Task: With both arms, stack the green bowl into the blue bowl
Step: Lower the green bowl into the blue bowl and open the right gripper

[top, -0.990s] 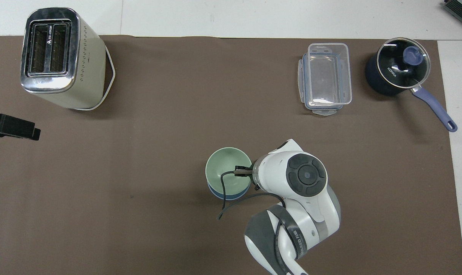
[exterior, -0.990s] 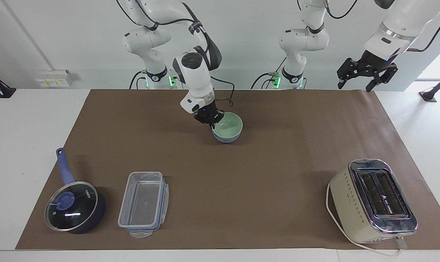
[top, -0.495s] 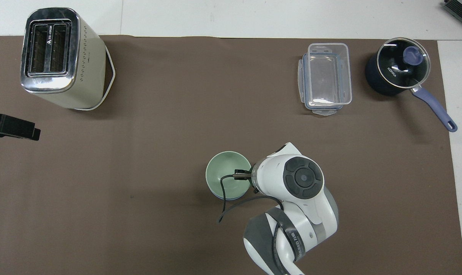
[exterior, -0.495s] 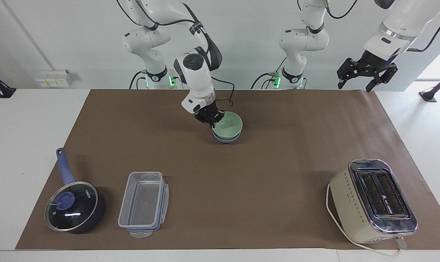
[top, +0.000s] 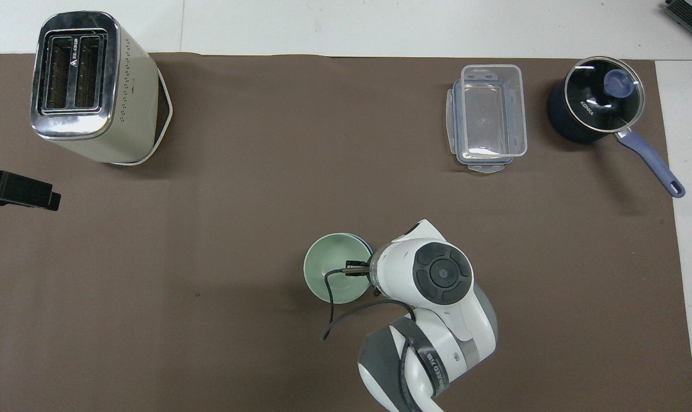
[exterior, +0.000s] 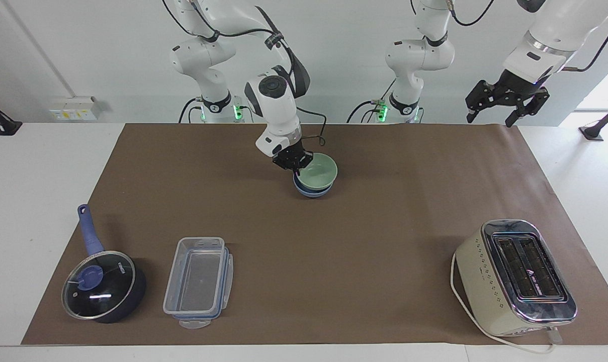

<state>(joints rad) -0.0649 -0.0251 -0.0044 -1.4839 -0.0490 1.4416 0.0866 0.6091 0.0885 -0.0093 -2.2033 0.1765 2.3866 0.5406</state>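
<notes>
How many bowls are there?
2: the green bowl, held at its rim by the right gripper, sits in the blue bowl on the mat.

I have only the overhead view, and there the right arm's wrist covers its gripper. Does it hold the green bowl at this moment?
Observer: Yes. The facing view shows the right gripper closed on the rim of the green bowl.
Operator: Is the green bowl inside the blue one?
Observer: Yes, the blue bowl shows below it, though the green bowl looks slightly tilted.
Operator: I see only a black tip of the left gripper.
Observer: The left gripper waits raised and open over the side edge of the mat at the left arm's end.
</notes>
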